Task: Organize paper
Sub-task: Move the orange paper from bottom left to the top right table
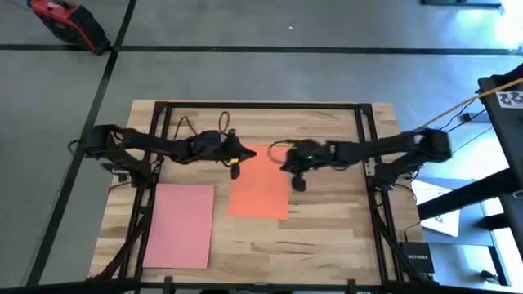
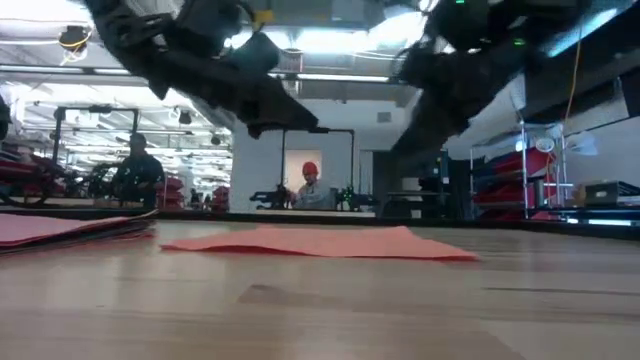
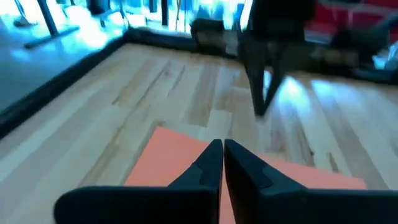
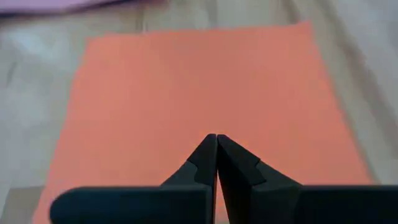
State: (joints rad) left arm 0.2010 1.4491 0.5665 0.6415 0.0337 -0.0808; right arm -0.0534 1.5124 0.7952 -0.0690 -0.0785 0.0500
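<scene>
Paper: one orange sheet point(image 1: 260, 192) lies loose mid-tabletop point(image 1: 327, 237), apart from the pink stack point(image 1: 179, 224); left gripper point(image 1: 234, 161) and right gripper point(image 1: 294, 173) hover over it, jaws closed and empty, so gathering appears pending, next needing a flat edge pickup.

bare table point(image 1: 327, 233) right of orange paper point(image 1: 260, 194)

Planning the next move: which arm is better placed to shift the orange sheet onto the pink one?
Probably left: its hand hovers at the orange sheet edge nearest the pink sheet.
</scene>
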